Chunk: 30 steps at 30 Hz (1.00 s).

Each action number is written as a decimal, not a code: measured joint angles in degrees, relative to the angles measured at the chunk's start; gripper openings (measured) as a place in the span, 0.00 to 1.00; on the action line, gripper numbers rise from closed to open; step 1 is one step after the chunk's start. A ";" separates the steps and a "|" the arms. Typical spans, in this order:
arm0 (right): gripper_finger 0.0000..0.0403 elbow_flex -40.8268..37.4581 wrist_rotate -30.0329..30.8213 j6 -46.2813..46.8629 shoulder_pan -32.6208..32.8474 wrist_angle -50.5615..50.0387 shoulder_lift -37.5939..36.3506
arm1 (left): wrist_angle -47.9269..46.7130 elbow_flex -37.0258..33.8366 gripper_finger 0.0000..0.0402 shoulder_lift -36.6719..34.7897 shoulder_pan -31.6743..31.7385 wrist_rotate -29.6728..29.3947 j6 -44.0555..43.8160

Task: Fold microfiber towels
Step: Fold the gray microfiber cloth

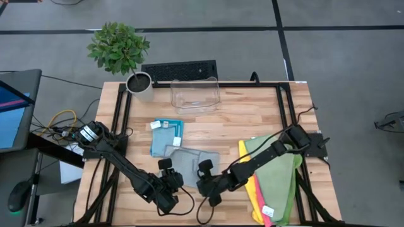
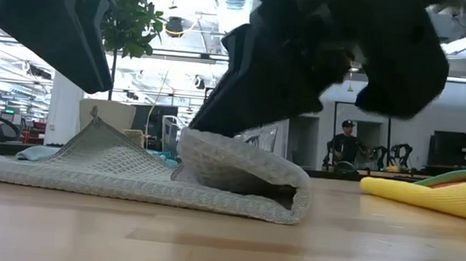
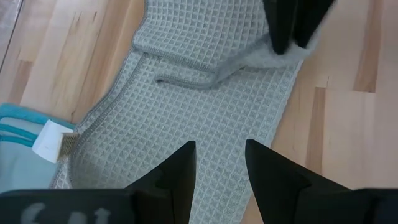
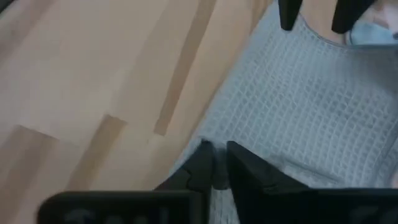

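A grey waffle-weave microfiber towel [image 1: 191, 159] lies on the wooden table near its front edge. Its right part is turned over on itself into a loose fold [image 2: 246, 177]. My right gripper [image 4: 215, 169] is at that fold, its fingers almost together with grey cloth between them. My left gripper [image 3: 221, 167] stands open just over the towel's near left part; it does not touch the cloth. Two light blue towels [image 1: 167, 135] with white tags lie flat behind the grey one. My right gripper is opening to let go of the turned-over flap of the grey towel [image 3: 264, 57] at its edge. It comes slanting down from the table's right side. The flap is raised a little and curls over the layer below, slack, while the rest of the towel lies on the table.
A pile of green, yellow and pink towels [image 1: 278, 176] lies at the right, under the right arm. A clear plastic bin [image 1: 196, 94], a potted plant [image 1: 140, 85] and a keyboard [image 1: 180, 69] stand at the far edge. A person [image 2: 346, 142] is far off in the room.
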 joint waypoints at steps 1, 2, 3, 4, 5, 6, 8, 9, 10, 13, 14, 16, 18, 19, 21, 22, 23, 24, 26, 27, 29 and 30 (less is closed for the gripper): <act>0.22 0.54 -0.02 -0.06 0.04 -0.12 -0.16 | 0.03 0.00 0.33 0.00 0.00 0.02 0.00; 0.26 0.77 -0.02 -0.51 0.04 -0.46 -0.79 | 0.04 0.00 0.33 0.00 0.00 -0.01 -0.02; 0.30 1.16 0.00 -0.91 0.01 -1.16 -1.31 | 0.10 0.00 0.33 0.00 0.02 -0.18 -0.04; 0.34 1.61 0.01 -1.09 -0.03 -1.15 -1.82 | 0.23 0.00 0.33 0.00 0.02 -0.39 -0.26; 0.37 1.65 -0.02 -1.37 -0.26 -1.66 -2.61 | 0.26 0.00 0.33 0.00 0.02 -0.34 -0.46; 0.41 1.60 0.01 -1.41 -0.45 -2.69 -3.52 | 0.25 0.00 0.33 0.00 0.02 -0.33 -0.59; 0.47 1.59 0.04 -1.38 -0.88 -4.24 -5.47 | 0.31 0.00 0.33 0.00 0.02 -0.48 -1.06; 0.49 1.56 0.09 -1.32 -1.07 -5.65 -6.70 | 0.32 0.00 0.33 0.00 0.02 -0.55 -1.22; 0.51 1.56 0.22 -1.07 -1.25 -6.72 -7.95 | 0.47 0.00 0.33 0.00 -0.11 -0.83 -1.37; 0.55 1.53 0.43 0.38 -1.70 -7.49 -10.33 | 0.76 0.00 0.33 0.00 -0.33 -1.73 -1.50; 0.55 1.20 0.46 0.56 -1.82 -7.73 -10.62 | 0.88 0.00 0.33 0.00 -0.34 -1.98 -1.50; 0.56 0.53 0.62 0.63 -2.40 -8.08 -10.32 | 1.33 0.00 0.33 0.00 -0.35 -2.53 -1.52; 0.55 -1.14 1.08 1.13 -3.16 -8.26 -10.09 | 1.37 0.00 0.33 0.00 -0.33 -3.02 -1.54; 0.55 -2.19 0.89 1.63 -3.57 -6.43 -9.66 | 1.33 0.00 0.33 0.00 -0.33 -3.04 -1.89; 0.54 -4.08 -1.17 3.14 -4.54 -2.26 -8.53 | -0.21 0.00 0.33 0.00 -0.66 -3.13 -4.23; 0.53 -5.07 -1.40 3.80 -4.68 -2.38 -8.40 | -1.41 0.00 0.33 0.00 -1.04 -3.41 -6.18; 0.53 -5.49 -1.69 4.32 -4.64 -1.24 -8.29 | -2.36 0.00 0.33 -0.02 -1.68 -3.83 -8.45; 0.53 -5.75 -1.98 4.72 -4.47 1.49 -8.20 | -2.95 -0.02 0.33 -0.30 -2.54 -4.01 -10.53; 0.53 -6.23 -2.34 5.01 -3.79 6.83 -8.03 | -3.94 0.05 0.33 -2.05 -4.83 -4.17 -12.99; 0.53 -6.51 -2.50 4.50 -3.40 8.26 -7.85 | -4.67 0.37 0.33 -3.16 -6.07 -4.73 -14.59; 0.53 -6.66 -2.93 2.76 -2.67 12.39 -6.64 | -7.77 0.42 0.33 -5.64 -8.50 -6.60 -20.00; 0.53 -6.52 -3.06 2.15 -2.39 15.29 -5.72 | -9.90 0.42 0.33 -6.55 -9.59 -8.05 -23.73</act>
